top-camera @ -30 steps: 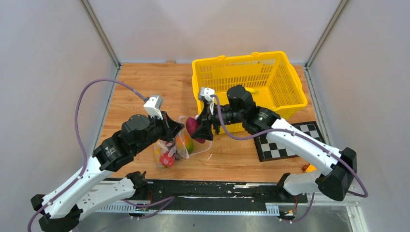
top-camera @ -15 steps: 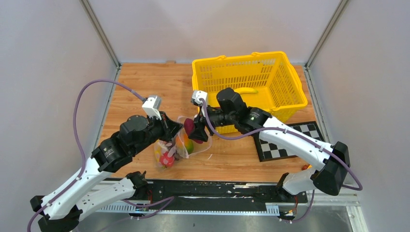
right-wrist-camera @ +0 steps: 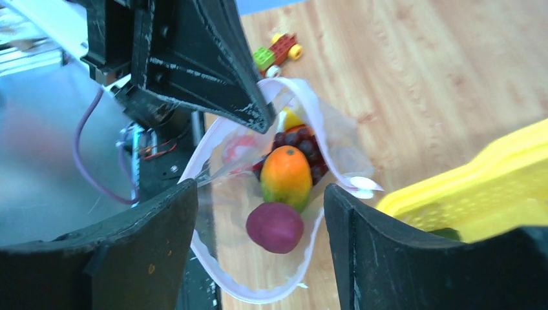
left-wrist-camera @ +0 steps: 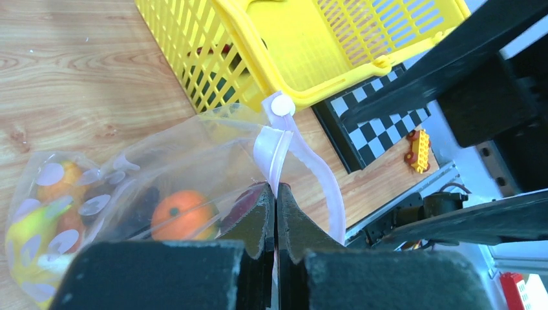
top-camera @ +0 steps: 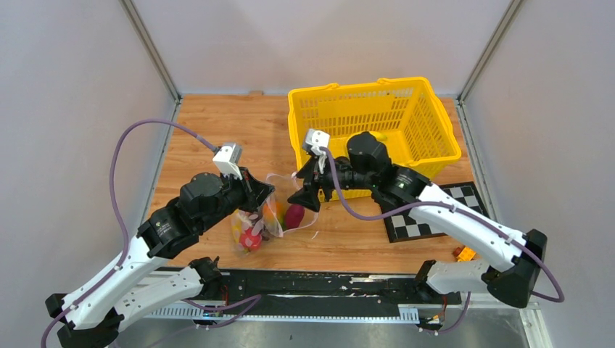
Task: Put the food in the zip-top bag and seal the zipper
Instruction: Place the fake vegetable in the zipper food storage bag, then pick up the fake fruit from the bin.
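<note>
The zip-top bag (top-camera: 262, 220) lies open on the wooden table, its mouth toward my right arm. My left gripper (left-wrist-camera: 276, 194) is shut on the pink zipper (left-wrist-camera: 270, 150) at the mouth edge and holds it up. Inside the bag lie food pieces: a dark purple piece (right-wrist-camera: 274, 227) near the mouth, an orange-green fruit (right-wrist-camera: 285, 175), dark grapes (right-wrist-camera: 304, 145) and a red piece (top-camera: 251, 239). Just above the bag's mouth my right gripper (right-wrist-camera: 258, 191) is open, with nothing between its fingers.
A yellow mesh basket (top-camera: 373, 119) stands behind the right gripper, close to the bag. A checkerboard mat (top-camera: 428, 214) lies at the right. An orange toy car (left-wrist-camera: 418, 147) sits near the table's front edge. Small colourful blocks (right-wrist-camera: 279, 50) lie beyond the bag.
My right gripper has opened and let go of the dark purple piece, which now lies inside the bag. That gripper has drawn back slightly toward the basket. The left gripper has kept its hold.
</note>
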{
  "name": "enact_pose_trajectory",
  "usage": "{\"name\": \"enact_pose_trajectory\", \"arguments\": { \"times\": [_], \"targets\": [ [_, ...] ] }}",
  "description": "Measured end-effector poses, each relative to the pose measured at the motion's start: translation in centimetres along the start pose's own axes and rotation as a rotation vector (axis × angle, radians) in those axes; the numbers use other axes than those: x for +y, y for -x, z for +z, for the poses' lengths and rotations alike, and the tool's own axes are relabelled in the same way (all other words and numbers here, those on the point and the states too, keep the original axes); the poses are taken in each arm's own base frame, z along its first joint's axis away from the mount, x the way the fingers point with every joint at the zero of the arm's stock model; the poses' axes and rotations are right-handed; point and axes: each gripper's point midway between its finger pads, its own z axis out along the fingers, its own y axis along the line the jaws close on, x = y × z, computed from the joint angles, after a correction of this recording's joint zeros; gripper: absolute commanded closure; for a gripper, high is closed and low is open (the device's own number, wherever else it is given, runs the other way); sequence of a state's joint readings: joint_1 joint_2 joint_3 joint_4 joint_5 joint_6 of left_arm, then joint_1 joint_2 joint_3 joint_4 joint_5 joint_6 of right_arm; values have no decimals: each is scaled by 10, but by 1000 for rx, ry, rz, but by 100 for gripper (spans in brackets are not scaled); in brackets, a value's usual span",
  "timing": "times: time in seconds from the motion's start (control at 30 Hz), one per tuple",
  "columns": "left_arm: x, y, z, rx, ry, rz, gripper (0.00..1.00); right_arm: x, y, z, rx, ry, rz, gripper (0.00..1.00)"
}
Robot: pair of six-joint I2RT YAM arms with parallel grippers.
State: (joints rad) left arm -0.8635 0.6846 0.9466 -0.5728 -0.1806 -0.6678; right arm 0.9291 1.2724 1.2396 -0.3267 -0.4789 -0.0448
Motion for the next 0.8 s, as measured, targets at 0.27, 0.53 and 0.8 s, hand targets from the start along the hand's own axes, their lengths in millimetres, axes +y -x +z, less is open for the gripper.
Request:
{"name": "enact_pose_trajectory", "arguments": {
  "times": [0.27,0.53,0.8],
  "targets": [
    [0,0,0,-1,0,0,100,-65,44,-54,-136,-451,-71,7],
    [1,2,-5,-13,-3,-2,100,-207,33,-123,-93,-928,143,10],
    [4,2,-10,-16,2,1,100,-275,-87,-103,237,-976,423,9]
  ]
}}
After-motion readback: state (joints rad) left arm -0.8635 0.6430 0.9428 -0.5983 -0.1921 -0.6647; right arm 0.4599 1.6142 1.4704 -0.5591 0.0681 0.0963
